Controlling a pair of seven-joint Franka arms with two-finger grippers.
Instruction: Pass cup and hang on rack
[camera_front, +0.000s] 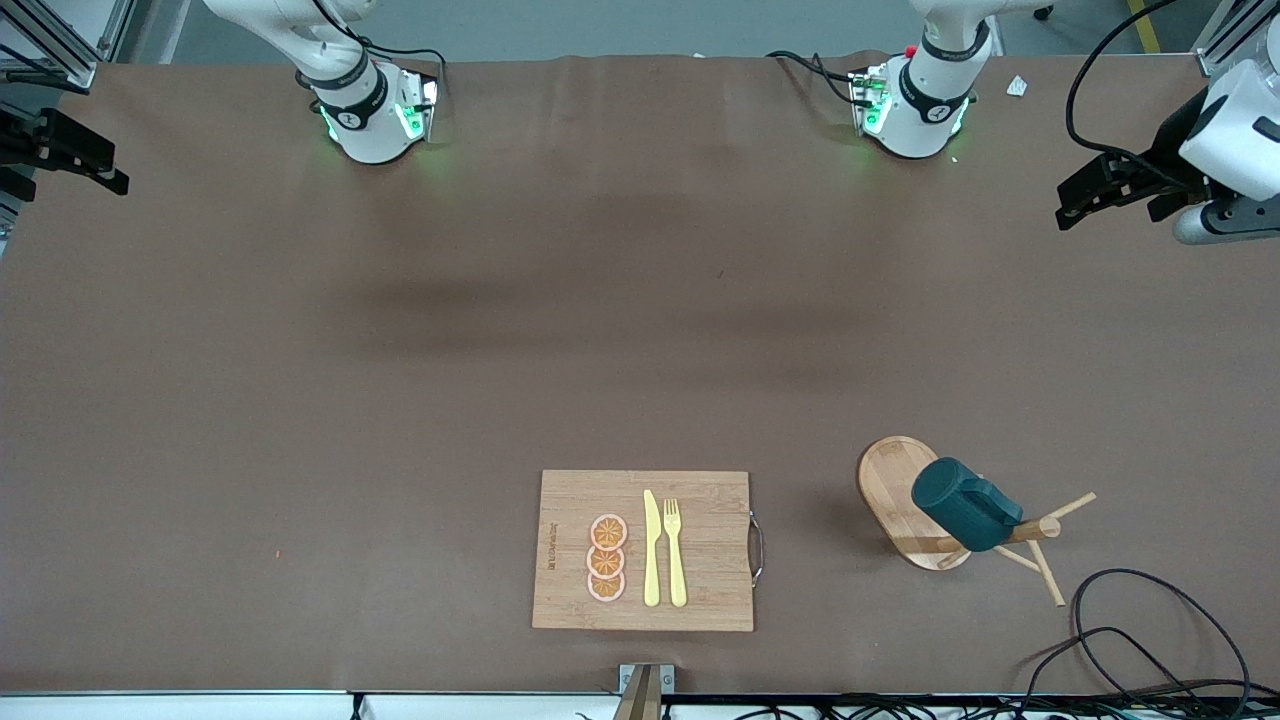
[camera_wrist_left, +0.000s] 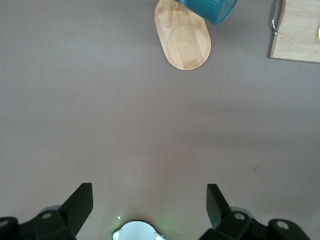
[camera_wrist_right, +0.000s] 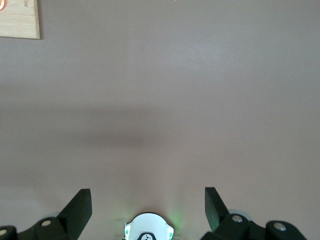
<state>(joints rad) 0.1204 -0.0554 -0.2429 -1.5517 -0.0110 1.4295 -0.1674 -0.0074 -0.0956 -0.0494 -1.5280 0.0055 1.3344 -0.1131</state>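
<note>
Brown table (camera_front: 400, 400): rack (camera_front: 900, 490), cutting board (camera_front: 700, 600).

A: Any text we can read?
B: We see a small dark print running along one edge of the cutting board (camera_front: 643, 550), too small to read. We see a small mark on each arm base, no letters.
A: So nothing legible?
B: Nothing we can read.

Cup (camera_front: 966, 514) on rack (camera_front: 905, 490) toward left arm's end; cutting board (camera_front: 645, 550) beside it
</note>
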